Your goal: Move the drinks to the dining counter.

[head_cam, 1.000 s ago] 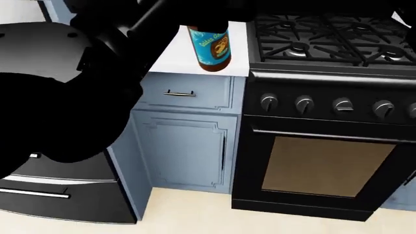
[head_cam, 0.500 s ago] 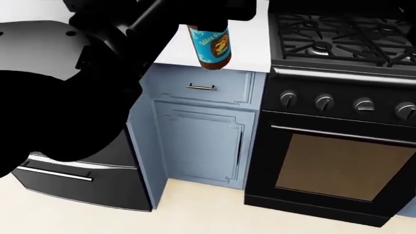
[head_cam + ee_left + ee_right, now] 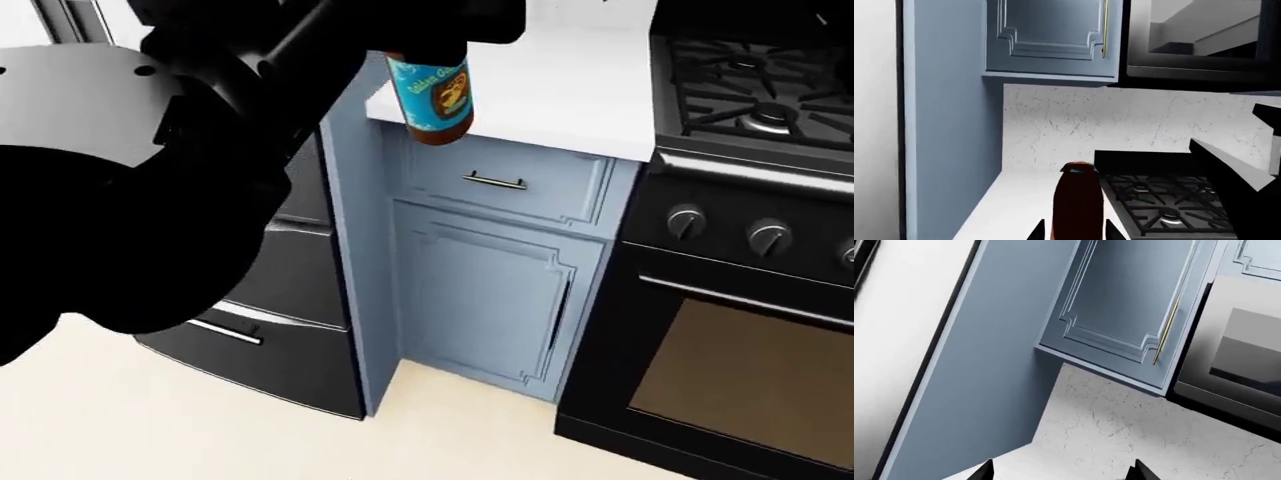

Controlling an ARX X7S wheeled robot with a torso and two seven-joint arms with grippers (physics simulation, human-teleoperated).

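Pinching the brown glass bottle [image 3: 430,100] at its upper part, the left gripper [image 3: 1074,232] holds it in the air by the near edge of the white countertop [image 3: 561,90] left of the stove [image 3: 747,110]; the right gripper [image 3: 1061,471] is spread, empty.

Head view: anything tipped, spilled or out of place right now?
Nothing stands out. The bottle hangs upright in the left end effector, no spill visible; the drawer and cabinet door below the countertop are shut.

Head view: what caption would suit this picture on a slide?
Left gripper carries the brown bottle in front of the white countertop beside the stove.
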